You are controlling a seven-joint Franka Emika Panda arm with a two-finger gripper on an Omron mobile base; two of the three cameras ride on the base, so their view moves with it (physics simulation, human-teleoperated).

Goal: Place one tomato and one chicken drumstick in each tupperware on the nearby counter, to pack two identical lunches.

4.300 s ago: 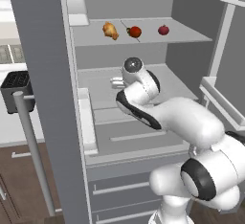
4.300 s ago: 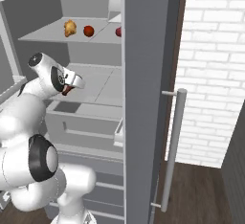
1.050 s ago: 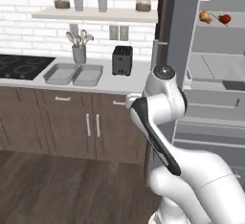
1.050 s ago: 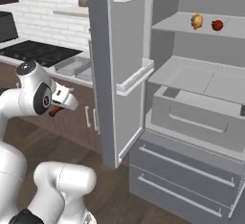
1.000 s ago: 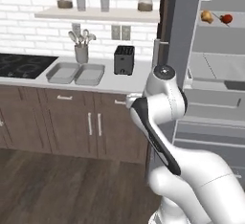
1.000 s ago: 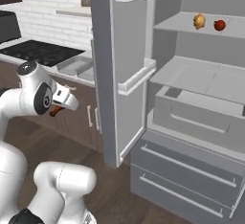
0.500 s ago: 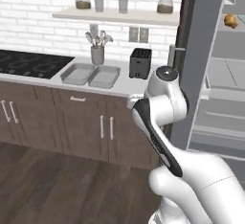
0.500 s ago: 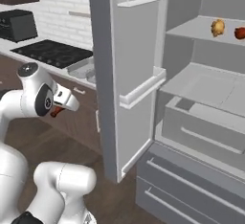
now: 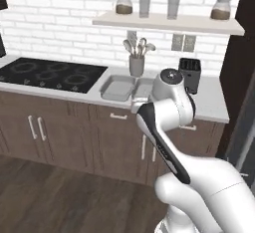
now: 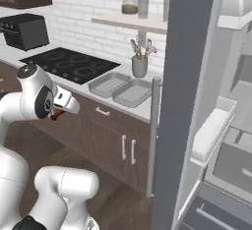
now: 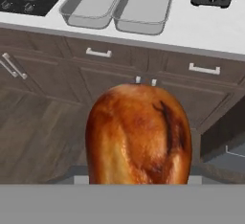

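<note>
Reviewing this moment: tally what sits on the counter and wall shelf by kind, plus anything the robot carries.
Trays: 2
Utensil holder: 1
Toaster: 1
Shelf jars: 2
Shelf glasses: 2
Drumstick, held in the pincer: 1
Total: 9

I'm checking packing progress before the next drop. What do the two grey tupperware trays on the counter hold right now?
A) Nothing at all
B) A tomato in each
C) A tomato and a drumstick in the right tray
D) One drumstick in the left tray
A: in the hand view both tupperware trays show bare grey floors, while the chicken drumstick sits in the gripper, short of the counter.
</note>
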